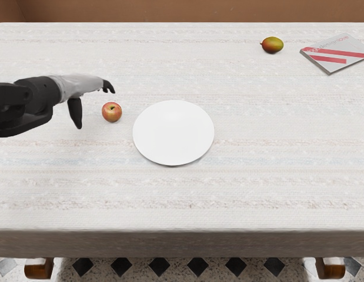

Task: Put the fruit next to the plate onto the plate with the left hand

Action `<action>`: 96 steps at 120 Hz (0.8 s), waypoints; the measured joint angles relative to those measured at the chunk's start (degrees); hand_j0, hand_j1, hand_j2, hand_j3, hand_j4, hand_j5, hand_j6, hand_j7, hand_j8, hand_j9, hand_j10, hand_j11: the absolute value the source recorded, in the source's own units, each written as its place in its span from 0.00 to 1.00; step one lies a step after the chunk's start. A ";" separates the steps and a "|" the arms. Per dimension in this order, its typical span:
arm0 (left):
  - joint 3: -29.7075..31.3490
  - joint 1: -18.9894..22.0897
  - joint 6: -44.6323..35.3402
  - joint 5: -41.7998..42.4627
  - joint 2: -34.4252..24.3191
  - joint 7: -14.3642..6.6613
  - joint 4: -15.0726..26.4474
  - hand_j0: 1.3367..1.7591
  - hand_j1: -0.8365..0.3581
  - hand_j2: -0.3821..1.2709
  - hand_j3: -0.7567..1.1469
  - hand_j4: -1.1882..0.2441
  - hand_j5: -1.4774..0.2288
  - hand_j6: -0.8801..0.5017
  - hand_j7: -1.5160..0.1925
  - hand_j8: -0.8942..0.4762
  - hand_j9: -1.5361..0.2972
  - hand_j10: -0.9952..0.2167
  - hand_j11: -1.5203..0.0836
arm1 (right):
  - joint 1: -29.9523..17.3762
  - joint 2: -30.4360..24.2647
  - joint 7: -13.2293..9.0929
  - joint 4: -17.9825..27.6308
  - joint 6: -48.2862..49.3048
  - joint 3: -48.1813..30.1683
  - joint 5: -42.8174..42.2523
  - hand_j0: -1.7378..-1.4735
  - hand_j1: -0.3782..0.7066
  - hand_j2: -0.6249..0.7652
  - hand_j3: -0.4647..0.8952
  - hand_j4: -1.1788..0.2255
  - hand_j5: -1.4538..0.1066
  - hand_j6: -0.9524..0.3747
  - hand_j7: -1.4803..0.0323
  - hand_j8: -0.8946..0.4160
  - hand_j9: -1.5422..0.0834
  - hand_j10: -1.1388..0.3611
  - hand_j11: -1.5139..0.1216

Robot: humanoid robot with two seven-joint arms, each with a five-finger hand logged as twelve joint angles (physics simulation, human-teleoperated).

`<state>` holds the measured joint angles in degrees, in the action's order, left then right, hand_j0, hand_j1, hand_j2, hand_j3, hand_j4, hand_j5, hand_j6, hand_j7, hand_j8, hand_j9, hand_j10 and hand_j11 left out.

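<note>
A round white plate [173, 133] is seen lying flat near the middle of the table [258, 188], its whole plain face shown uncovered, with a faint shadow along its nearer rim. The fruit of the task, a small apple [112, 111], is found on the pale striped cloth just to the left of the plate, apart from its rim and not on it. The apple is seen upright, mostly red with a yellowish patch towards its top, where a dark stem hollow can be made out. The left hand [82, 89] is held just left of the apple, its arm being brought in from the picture's left edge; its dark-tipped fingers [109, 88] are spread and nothing is gripped, the thumb being pointed downwards beside the fruit without contact being seen. Well apart, at the far right of the table, a second fruit [272, 44] of green, yellow and red is seen, and beside it a white booklet [334, 53] marked with red stripes.
</note>
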<state>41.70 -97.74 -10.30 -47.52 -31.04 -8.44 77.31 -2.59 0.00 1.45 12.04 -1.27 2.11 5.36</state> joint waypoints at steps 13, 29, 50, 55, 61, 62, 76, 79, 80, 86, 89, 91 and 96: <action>1.77 0.87 -1.38 1.85 3.87 -0.11 -3.35 0.76 0.75 0.26 0.40 0.66 0.68 0.46 0.70 0.47 0.66 0.62 0.75 | 0.00 0.00 -0.02 0.00 0.00 0.00 0.00 0.30 0.06 0.45 0.34 0.82 0.91 0.69 0.95 0.66 0.92 0.74 0.90; 2.46 2.62 -1.81 2.50 6.93 -0.16 -8.64 0.76 0.75 0.26 0.40 0.66 0.68 0.46 0.70 0.47 0.66 0.62 0.75 | 0.00 0.00 -0.02 0.00 0.00 0.00 0.00 0.30 0.06 0.45 0.34 0.82 0.91 0.69 0.95 0.66 0.92 0.74 0.90; 2.51 4.24 -1.48 2.66 10.11 -0.17 -14.08 0.76 0.75 0.26 0.40 0.66 0.68 0.46 0.70 0.47 0.66 0.62 0.75 | -0.02 0.00 0.00 0.00 0.00 0.00 0.00 0.30 0.06 0.45 0.34 0.82 0.91 0.69 0.95 0.66 0.92 0.74 0.90; 2.46 4.38 -1.42 2.68 11.10 -0.17 -14.85 0.76 0.75 0.26 0.40 0.66 0.68 0.46 0.70 0.47 0.66 0.62 0.75 | 0.00 0.00 0.00 0.00 0.00 0.00 0.00 0.30 0.06 0.45 0.34 0.82 0.91 0.69 0.95 0.66 0.92 0.74 0.90; 2.41 5.45 -1.36 2.69 13.02 -0.17 -15.96 0.76 0.75 0.26 0.40 0.66 0.68 0.46 0.70 0.47 0.66 0.62 0.75 | 0.00 0.00 -0.01 0.00 0.00 -0.01 0.00 0.30 0.06 0.44 0.34 0.82 0.91 0.69 0.95 0.66 0.92 0.74 0.90; 2.41 5.65 -1.35 2.69 13.42 -0.16 -16.21 0.76 0.75 0.26 0.40 0.66 0.68 0.46 0.70 0.47 0.66 0.62 0.75 | 0.00 0.00 -0.01 0.00 0.00 0.00 0.00 0.30 0.06 0.45 0.34 0.82 0.91 0.69 0.95 0.66 0.92 0.74 0.90; 2.30 6.86 -1.26 2.69 15.14 -0.11 -18.82 0.76 0.75 0.26 0.40 0.66 0.68 0.46 0.70 0.47 0.66 0.62 0.75 | 0.01 0.00 -0.02 0.00 -0.01 0.00 0.00 0.30 0.06 0.45 0.34 0.82 0.91 0.69 0.95 0.66 0.92 0.74 0.90; 2.29 7.19 -1.25 2.70 15.77 -0.11 -19.29 0.76 0.75 0.26 0.40 0.66 0.68 0.46 0.70 0.47 0.66 0.62 0.75 | 0.01 0.00 -0.01 0.00 0.00 -0.01 -0.01 0.30 0.06 0.44 0.34 0.82 0.91 0.69 0.95 0.66 0.92 0.74 0.90; 2.29 7.32 -1.24 2.70 16.00 -0.11 -19.46 0.76 0.75 0.26 0.40 0.66 0.68 0.46 0.70 0.47 0.66 0.62 0.75 | 0.01 0.00 -0.01 0.00 0.00 0.00 -0.01 0.30 0.06 0.45 0.34 0.82 0.91 0.69 0.95 0.66 0.92 0.74 0.90; 2.27 7.94 -1.23 2.70 16.51 -0.10 -20.42 0.76 0.75 0.26 0.40 0.66 0.68 0.46 0.70 0.47 0.66 0.62 0.75 | 0.02 0.00 -0.01 0.00 -0.01 0.00 -0.01 0.30 0.06 0.45 0.34 0.82 0.91 0.69 0.95 0.66 0.92 0.74 0.90; 2.27 8.28 -1.23 2.70 16.72 -0.10 -20.82 0.76 0.75 0.26 0.40 0.66 0.68 0.46 0.70 0.47 0.66 0.62 0.75 | 0.01 0.00 -0.01 0.00 0.00 0.00 -0.01 0.30 0.06 0.45 0.34 0.82 0.91 0.69 0.95 0.66 0.92 0.74 0.90; 2.26 8.53 -1.23 2.72 16.93 -0.10 -21.07 0.76 0.75 0.26 0.40 0.66 0.68 0.46 0.70 0.47 0.66 0.62 0.75 | 0.01 0.00 -0.02 0.00 0.00 0.00 0.00 0.30 0.06 0.45 0.34 0.82 0.91 0.69 0.95 0.66 0.92 0.74 0.90; 2.24 9.15 -1.22 2.82 17.64 -0.09 -21.73 0.76 0.75 0.26 0.40 0.66 0.68 0.46 0.70 0.47 0.66 0.62 0.75 | 0.00 0.00 -0.03 0.00 0.00 0.00 0.00 0.30 0.06 0.45 0.34 0.82 0.91 0.69 0.95 0.66 0.92 0.74 0.90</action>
<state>43.94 -88.59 -11.52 -44.70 -13.40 -8.53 55.58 -2.59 0.00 1.43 12.04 -1.27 2.11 5.36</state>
